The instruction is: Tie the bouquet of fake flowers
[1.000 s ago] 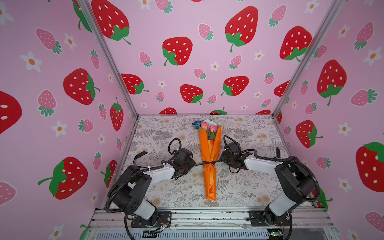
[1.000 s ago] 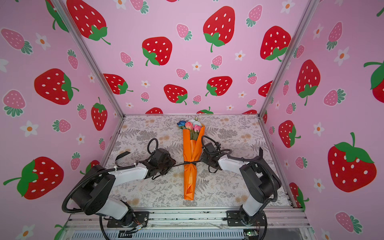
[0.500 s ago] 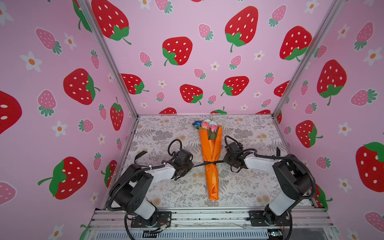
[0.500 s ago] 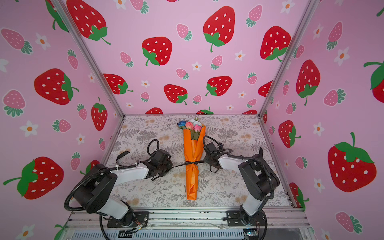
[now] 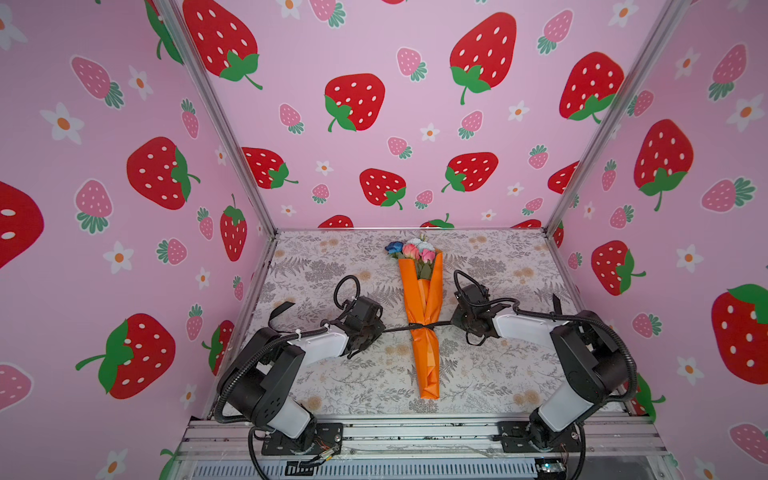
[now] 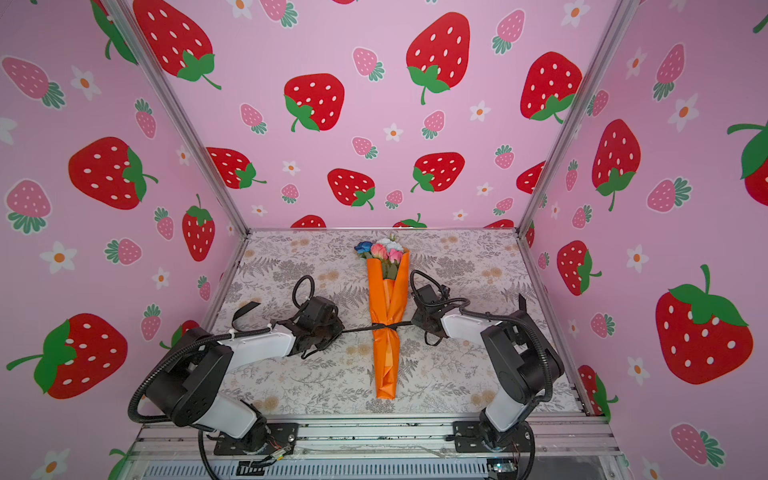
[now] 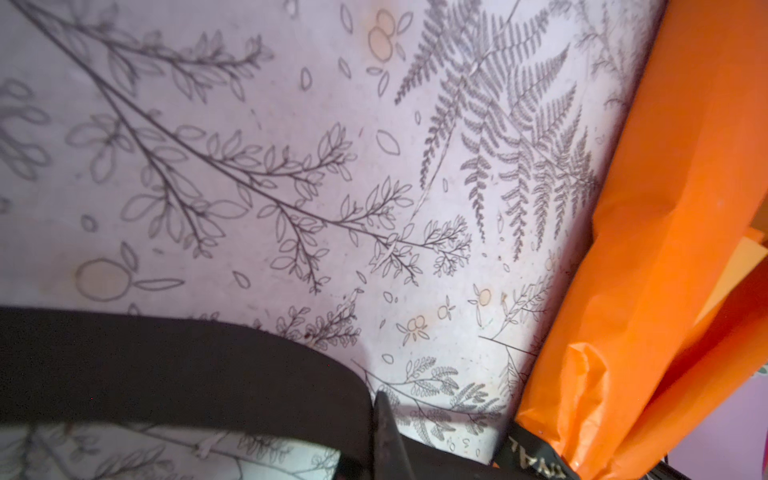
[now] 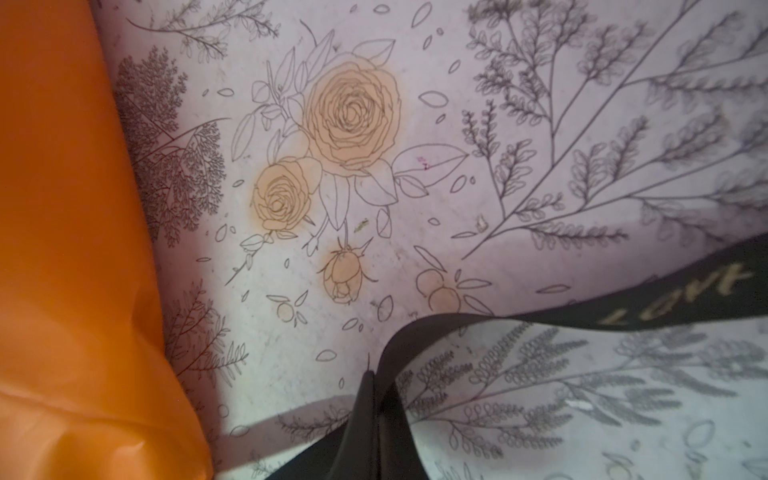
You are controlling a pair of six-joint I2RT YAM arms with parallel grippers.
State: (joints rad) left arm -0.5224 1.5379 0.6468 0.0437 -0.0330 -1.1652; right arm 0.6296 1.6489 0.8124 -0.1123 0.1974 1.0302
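Nearest me, on the floral-print table point(image 5: 498, 374), the left gripper point(image 5: 375, 331) and the right gripper point(image 5: 456, 323) sat low either side of the bouquet of fake flowers point(image 5: 424, 299). Each had its jaws pressed together on an end of the black ribbon point(image 5: 397, 328). The ribbon ran taut between them, cinched round the orange paper point(image 5: 429, 365). Further back, the blooms point(image 5: 411, 249) pointed towards the strawberry wall point(image 5: 374, 166).

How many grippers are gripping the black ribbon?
2. The left gripper grips the ribbon left of the bouquet; the right gripper grips it on the bouquet's right.
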